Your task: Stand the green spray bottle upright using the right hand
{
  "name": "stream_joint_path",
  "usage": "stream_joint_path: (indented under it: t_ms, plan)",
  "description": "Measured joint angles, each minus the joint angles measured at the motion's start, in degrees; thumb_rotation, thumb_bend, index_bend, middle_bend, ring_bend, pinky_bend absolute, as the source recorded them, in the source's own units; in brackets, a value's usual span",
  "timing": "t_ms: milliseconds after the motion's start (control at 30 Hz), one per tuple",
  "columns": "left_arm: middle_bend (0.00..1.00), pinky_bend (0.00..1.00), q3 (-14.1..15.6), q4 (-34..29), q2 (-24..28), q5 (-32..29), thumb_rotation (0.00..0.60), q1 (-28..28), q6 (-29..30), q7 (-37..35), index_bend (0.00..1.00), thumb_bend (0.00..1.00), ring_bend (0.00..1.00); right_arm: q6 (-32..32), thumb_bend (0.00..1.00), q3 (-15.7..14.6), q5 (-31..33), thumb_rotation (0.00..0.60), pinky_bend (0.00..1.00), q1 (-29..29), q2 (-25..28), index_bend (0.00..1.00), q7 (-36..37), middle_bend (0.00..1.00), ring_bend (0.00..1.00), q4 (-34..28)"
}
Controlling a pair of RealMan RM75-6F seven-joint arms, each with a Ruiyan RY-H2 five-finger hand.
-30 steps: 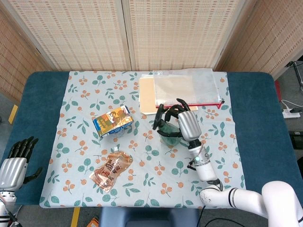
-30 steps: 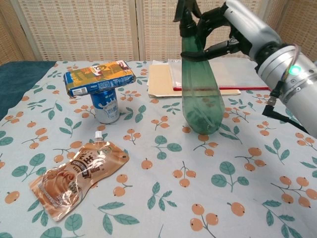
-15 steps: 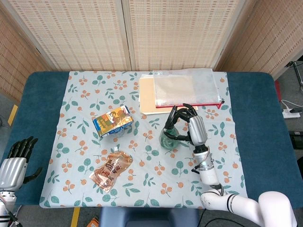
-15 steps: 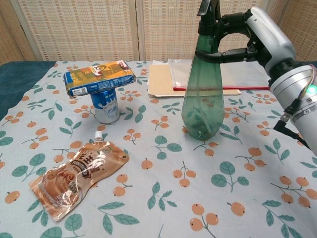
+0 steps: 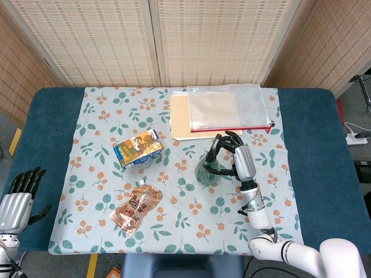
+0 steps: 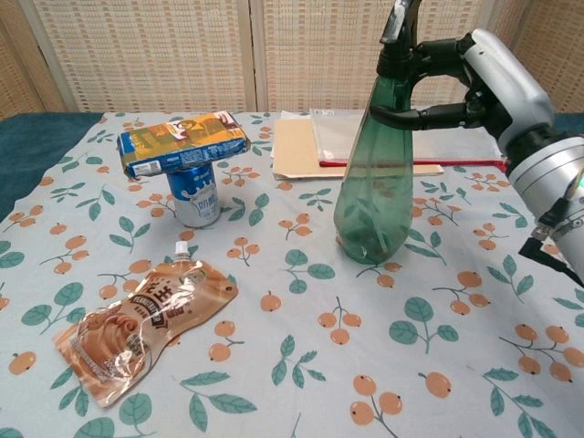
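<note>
The green spray bottle (image 6: 372,196) stands with its base on the fruit-patterned cloth, its black nozzle leaning slightly to the right. My right hand (image 6: 488,82) reaches in from the right, and its fingers (image 6: 422,113) wrap the bottle's neck just under the trigger. From the head view, the bottle (image 5: 207,173) sits right of the cloth's centre with the right hand (image 5: 239,160) curled around its top. My left hand (image 5: 17,200) hangs beyond the table's left front corner, fingers apart and holding nothing.
A blue can (image 6: 197,197) with a snack packet (image 6: 182,141) lying on top stands to the left. A brown drink pouch (image 6: 137,324) lies flat front left. Behind the bottle lie a tan folder (image 6: 297,141) and a clear zip pouch (image 6: 415,137).
The right hand has swung the bottle's top to the right, from leaning left to near upright. The base stayed on the cloth. The left hand has not moved.
</note>
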Motion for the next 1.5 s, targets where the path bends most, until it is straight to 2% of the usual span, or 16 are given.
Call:
stream_joint_path:
  t_ms: [233, 467, 833, 1200, 1367, 1500]
  plan:
    - [0.0, 0.0, 0.0, -0.1, 0.0, -0.2, 0.6, 0.0, -0.2, 0.2, 0.0, 0.25, 0.0, -0.8, 0.06, 0.0, -0.4, 0.6, 0.19, -0.7, 0.2, 0.69, 0.3, 0.59, 0.31, 0.4]
    - [0.0, 0.0, 0.0, -0.1, 0.0, -0.2, 0.6, 0.0, -0.1, 0.6, 0.0, 0.25, 0.0, -1.5, 0.0, -0.6, -1.2, 0.6, 0.18, -1.5, 0.6, 0.55, 0.6, 0.59, 0.25, 0.9]
    - [0.0, 0.0, 0.0, -0.2, -0.1, -0.2, 0.6, 0.0, -0.1, 0.7, 0.0, 0.25, 0.0, -3.7, 0.0, -1.6, -1.9, 0.6, 0.13, -2.1, 2.4, 0.35, 0.0, 0.47, 0.14, -0.2]
    - [0.0, 0.0, 0.0, -0.2, -0.1, -0.2, 0.6, 0.0, 0.0, 0.7, 0.0, 0.25, 0.0, -4.4, 0.0, -2.9, -3.0, 0.6, 0.09, -3.3, 4.3, 0.26, -0.3, 0.42, 0.09, -1.3]
    - [0.0, 0.0, 0.0, -0.1, -0.1, -0.1, 0.6, 0.0, 0.0, 0.7, 0.0, 0.25, 0.0, -5.9, 0.0, -3.4, -2.8, 0.6, 0.03, -3.7, 5.9, 0.15, -1.5, 0.35, 0.03, -3.1]
    - [0.0, 0.0, 0.0, -0.1, -0.2, -0.1, 0.6, 0.0, 0.1, 0.7, 0.0, 0.25, 0.0, -7.9, 0.0, -4.2, -2.3, 0.6, 0.0, -4.1, 8.0, 0.01, -3.8, 0.23, 0.0, -5.7]
